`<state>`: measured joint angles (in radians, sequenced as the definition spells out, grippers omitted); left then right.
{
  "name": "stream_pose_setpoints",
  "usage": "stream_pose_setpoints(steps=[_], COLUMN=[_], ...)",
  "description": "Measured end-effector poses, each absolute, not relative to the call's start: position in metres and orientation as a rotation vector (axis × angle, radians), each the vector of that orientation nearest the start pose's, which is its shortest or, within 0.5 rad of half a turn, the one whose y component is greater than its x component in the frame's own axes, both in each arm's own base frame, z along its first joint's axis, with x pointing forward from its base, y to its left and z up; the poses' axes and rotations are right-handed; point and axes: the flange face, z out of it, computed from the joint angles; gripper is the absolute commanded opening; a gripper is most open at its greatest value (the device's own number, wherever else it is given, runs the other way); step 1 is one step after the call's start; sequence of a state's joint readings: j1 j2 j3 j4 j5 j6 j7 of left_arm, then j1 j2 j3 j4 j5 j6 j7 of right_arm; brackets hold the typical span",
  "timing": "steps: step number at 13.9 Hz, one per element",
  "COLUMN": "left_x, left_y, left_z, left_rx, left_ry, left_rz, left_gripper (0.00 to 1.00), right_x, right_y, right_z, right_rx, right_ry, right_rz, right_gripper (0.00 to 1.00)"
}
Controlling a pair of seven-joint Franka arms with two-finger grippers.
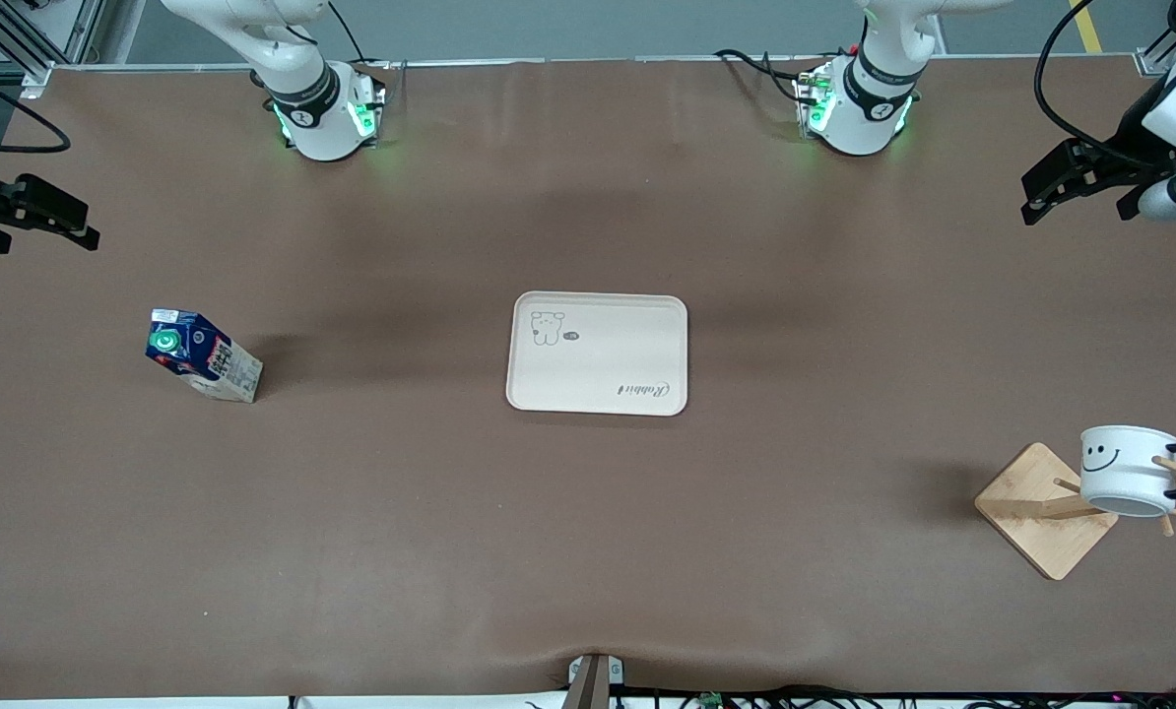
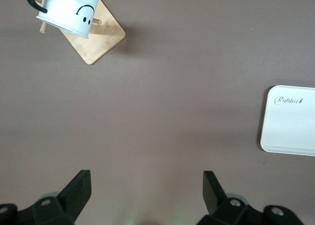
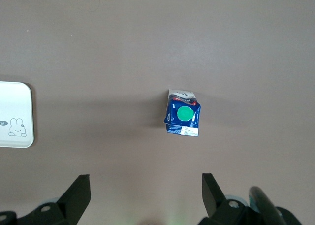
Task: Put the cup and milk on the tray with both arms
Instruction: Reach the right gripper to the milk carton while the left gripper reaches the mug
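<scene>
The cream tray (image 1: 598,353) lies flat at the table's middle and is bare. The milk (image 1: 204,354) stands upright toward the right arm's end of the table, beside the tray. The cup (image 1: 1125,468) hangs on a peg of a wooden rack toward the left arm's end, nearer to the front camera than the tray. My left gripper (image 1: 1031,200) is open and empty, high over the table's left arm end. Its wrist view shows its open jaws (image 2: 146,185), the cup (image 2: 69,11) and the tray's corner (image 2: 290,119). My right gripper (image 1: 86,225) is open and empty, over the right arm's end. Its wrist view shows its jaws (image 3: 146,185), the milk (image 3: 183,119) and the tray's edge (image 3: 15,114).
The square wooden rack base (image 1: 1041,512) stands on the brown table, with pegs sticking out beside the cup; it also shows in the left wrist view (image 2: 101,40). Cables run along the table's edge nearest the front camera.
</scene>
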<state>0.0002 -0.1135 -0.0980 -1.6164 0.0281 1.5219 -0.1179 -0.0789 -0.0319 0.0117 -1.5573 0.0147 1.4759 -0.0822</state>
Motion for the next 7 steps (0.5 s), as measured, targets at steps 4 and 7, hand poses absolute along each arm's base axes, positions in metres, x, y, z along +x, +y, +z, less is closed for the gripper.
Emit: stream_pose_setpoints(steps=[4,7], left_x=[0.5118,0.5189], left_y=[-0.0485,-0.0438], left_z=[0.6593,0.6645], left_rx=[-3.104,-3.108], left_ry=[-0.04,-0.054], left_rz=[-0.034,-0.055], left_gripper=[1.0,1.0], right_x=[0.5336,0.5336], right_y=[-0.0362,-0.0362], right_z=[0.6401,0.6401], right_rx=[-3.122,-3.122], right_ry=[-0.019,-0.019], right_rz=[0.075,0.075], right_gripper=[1.0,1.0])
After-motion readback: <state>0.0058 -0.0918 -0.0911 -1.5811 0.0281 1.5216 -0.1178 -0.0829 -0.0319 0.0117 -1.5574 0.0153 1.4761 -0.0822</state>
